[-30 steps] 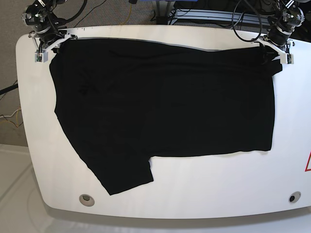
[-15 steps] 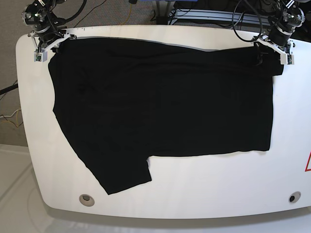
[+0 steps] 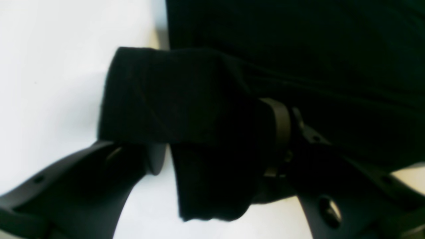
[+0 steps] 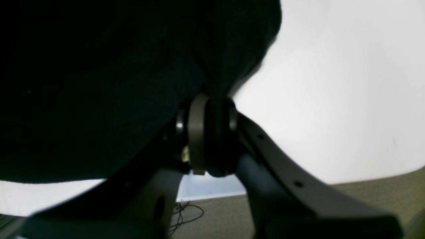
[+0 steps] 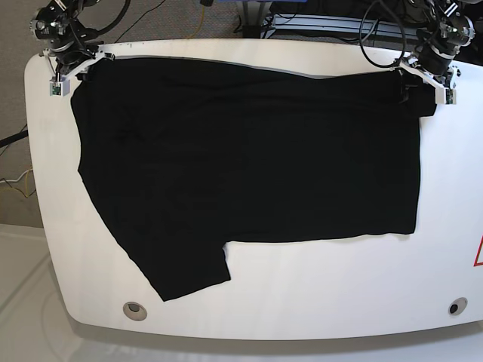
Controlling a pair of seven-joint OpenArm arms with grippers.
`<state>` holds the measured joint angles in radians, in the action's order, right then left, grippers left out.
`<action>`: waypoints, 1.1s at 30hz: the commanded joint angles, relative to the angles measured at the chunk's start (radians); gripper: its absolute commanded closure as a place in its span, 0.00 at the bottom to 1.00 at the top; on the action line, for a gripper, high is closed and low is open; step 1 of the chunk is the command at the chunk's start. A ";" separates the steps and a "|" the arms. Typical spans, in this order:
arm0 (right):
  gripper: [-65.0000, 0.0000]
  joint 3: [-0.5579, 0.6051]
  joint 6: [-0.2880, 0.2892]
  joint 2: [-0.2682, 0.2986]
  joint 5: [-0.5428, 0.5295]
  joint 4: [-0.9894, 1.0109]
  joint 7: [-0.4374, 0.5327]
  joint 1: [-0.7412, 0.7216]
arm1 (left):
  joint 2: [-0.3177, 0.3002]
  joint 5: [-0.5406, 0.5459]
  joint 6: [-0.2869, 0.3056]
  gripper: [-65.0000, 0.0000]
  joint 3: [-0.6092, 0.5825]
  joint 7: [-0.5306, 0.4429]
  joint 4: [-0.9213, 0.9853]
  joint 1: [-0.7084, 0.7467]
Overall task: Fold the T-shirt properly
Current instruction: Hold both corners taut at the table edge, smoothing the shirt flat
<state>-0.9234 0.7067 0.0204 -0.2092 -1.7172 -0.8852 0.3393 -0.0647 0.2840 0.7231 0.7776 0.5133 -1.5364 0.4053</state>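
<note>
The black T-shirt (image 5: 249,158) lies flat across most of the white table (image 5: 317,302), with one sleeve reaching toward the front left. At the back left corner my right gripper (image 5: 69,74) is shut on a pinch of the shirt's edge; the right wrist view shows its pads (image 4: 197,132) pressed together on the black cloth (image 4: 99,83). At the back right corner my left gripper (image 5: 423,84) stands open. In the left wrist view its fingers (image 3: 280,126) are wide apart, and a folded corner of the shirt (image 3: 172,96) lies loose between them.
Two round holes (image 5: 134,309) (image 5: 453,307) sit near the table's front edge. A red triangle mark (image 5: 478,253) shows at the right edge. Cables and a metal frame (image 5: 324,23) run behind the table. Grey floor lies to the left.
My left gripper has opened and let go of the shirt's back right corner. The right gripper has pulled its corner slightly back and left, and the whole shirt shifted a little left.
</note>
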 commanded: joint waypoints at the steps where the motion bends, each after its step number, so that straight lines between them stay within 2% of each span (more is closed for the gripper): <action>1: 0.88 -0.019 -0.009 0.020 0.024 -0.005 -0.021 0.008 | -0.005 -0.062 -0.025 0.40 0.004 0.086 -0.017 0.024; 9: 0.88 -0.026 -0.009 0.022 0.024 -0.005 -0.021 0.007 | -0.005 -0.067 -0.025 0.40 0.021 0.086 -0.036 0.024; 19: 0.88 -0.026 -0.009 0.022 0.023 -0.005 -0.021 0.008 | -0.007 -0.165 -0.025 0.40 0.069 0.086 -0.036 -0.006; 28: 0.88 -0.023 -0.009 0.019 0.018 -0.011 -0.021 0.007 | -0.051 -0.190 -0.025 0.40 0.125 0.084 -0.037 -0.047; 30: 0.87 -0.023 -0.009 0.019 0.018 -0.011 -0.021 0.005 | -0.063 -0.185 -0.025 0.40 0.130 0.084 -0.039 -0.059; 33: 0.78 -0.023 -0.009 0.022 0.018 -0.011 -0.021 0.004 | -0.076 -0.187 -0.025 0.40 0.131 0.086 -0.068 -0.081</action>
<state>-0.9413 0.7074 0.0277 -0.2100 -1.7145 -0.8959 0.3412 -0.1120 0.1120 0.7223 0.8982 0.6083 -1.5665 0.3386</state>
